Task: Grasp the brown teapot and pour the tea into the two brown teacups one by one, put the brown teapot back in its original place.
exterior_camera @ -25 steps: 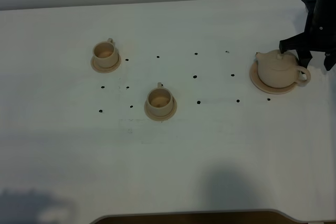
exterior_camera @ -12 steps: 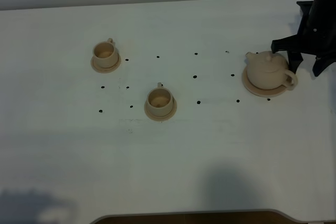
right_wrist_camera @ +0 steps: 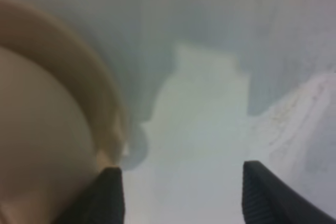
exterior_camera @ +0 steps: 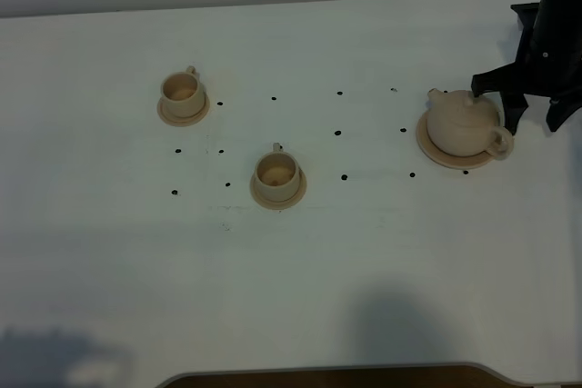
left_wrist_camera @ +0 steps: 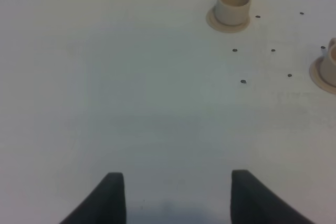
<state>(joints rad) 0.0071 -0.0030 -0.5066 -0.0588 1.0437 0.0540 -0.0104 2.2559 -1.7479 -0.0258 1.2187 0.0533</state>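
The right claw [right_wrist_camera: 179, 190] was down at table level with its jaws about half open and nothing between them but bare white table [exterior_camera: 364, 252]. The brown teapot [exterior_camera: 462, 124] sat on its wide saucer [exterior_camera: 435, 154] just outside one finger, on the side facing the cups, not between the jaws. Its loop handle [exterior_camera: 499, 141] was the part nearest the claw. The wrist view was blurred, so I couldn't say whether that finger was brushing the pot or just clear of it. Both teacups [exterior_camera: 182, 90] [exterior_camera: 275, 170] stood on their small saucers well apart from the claw, out beyond the teapot. The left claw [left_wrist_camera: 176, 198] hung open and empty over bare table, nowhere near the action. The reach looked unfinished to me, because the claw needed to shift sideways until the handle (or the pot's shoulder) sat squarely between the jaws. A slow approach seemed wise, since a nudge could slide the pot off its saucer. Closing firmly before lifting would help, as a round clay body can swing in a loose grip.
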